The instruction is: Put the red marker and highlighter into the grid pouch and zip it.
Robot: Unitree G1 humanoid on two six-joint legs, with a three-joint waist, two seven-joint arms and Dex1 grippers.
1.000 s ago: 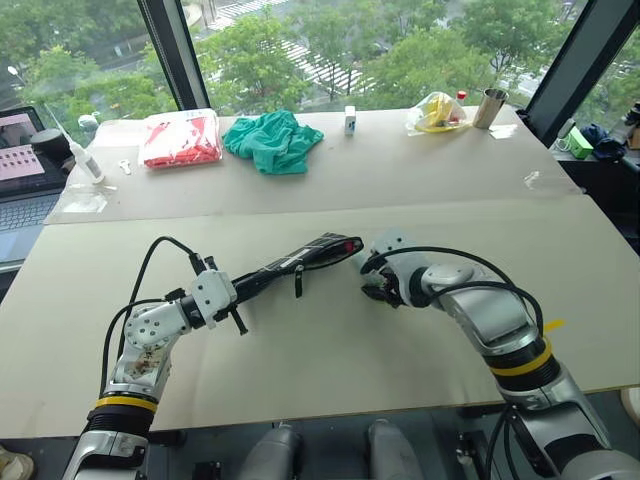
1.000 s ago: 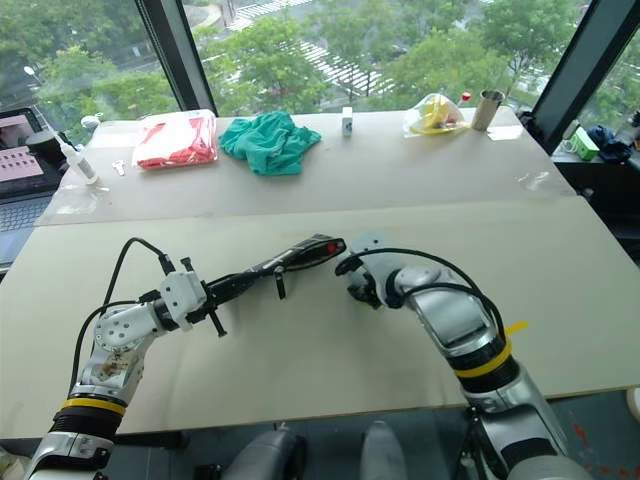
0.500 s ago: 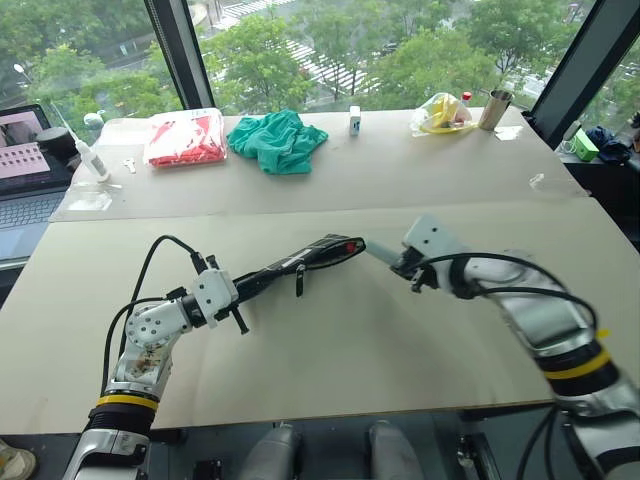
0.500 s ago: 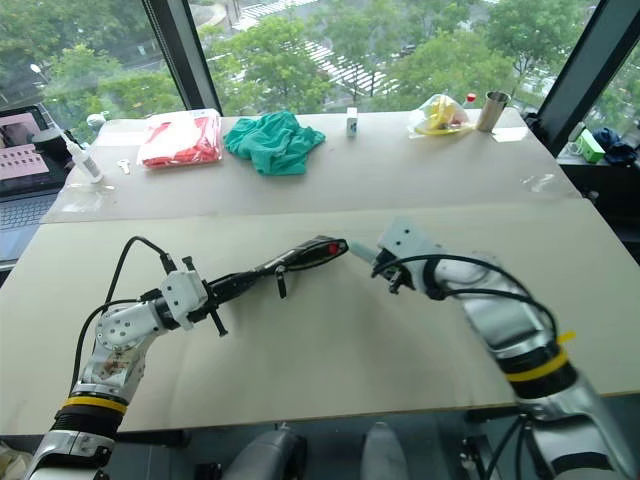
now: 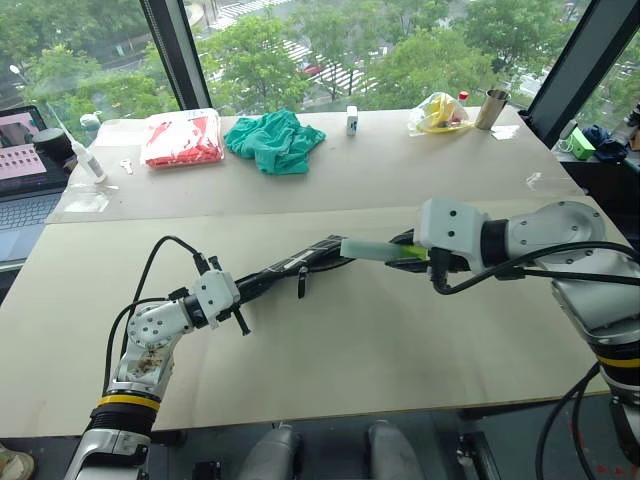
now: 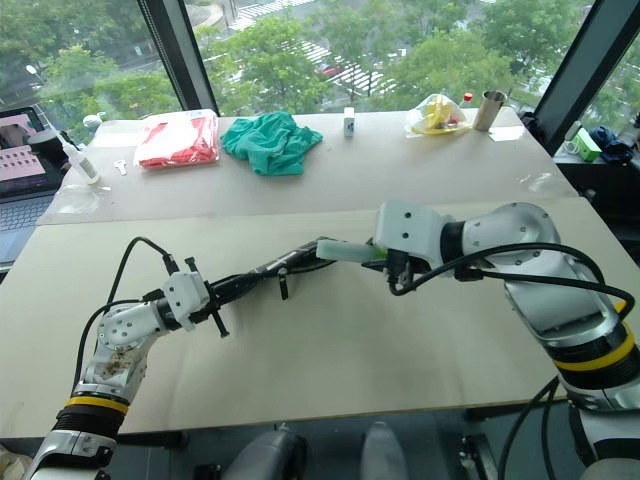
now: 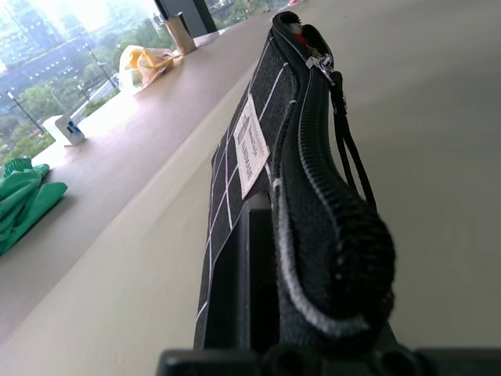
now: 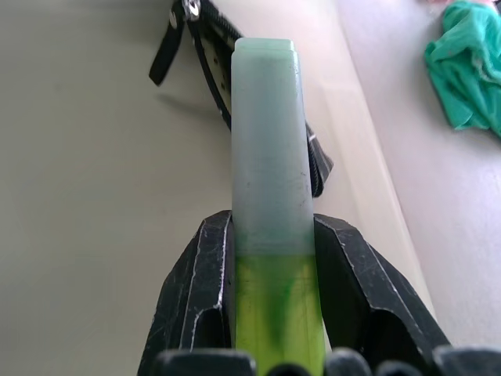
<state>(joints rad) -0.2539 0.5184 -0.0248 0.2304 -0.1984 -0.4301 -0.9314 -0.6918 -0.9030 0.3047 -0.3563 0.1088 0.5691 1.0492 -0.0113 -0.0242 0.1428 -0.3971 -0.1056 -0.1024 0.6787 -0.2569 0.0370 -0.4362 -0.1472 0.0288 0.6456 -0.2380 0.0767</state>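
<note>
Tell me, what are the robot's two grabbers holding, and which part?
The right gripper pinches the chunky lime-green highlighter by its green cap, pale body pointing out. The left gripper clamps one end of the black grid-lined fabric pouch.

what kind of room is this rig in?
Probably an upper-floor office or lab: a large worktable against tall windows overlooking treetops and a street, with a laptop at the side.
</note>
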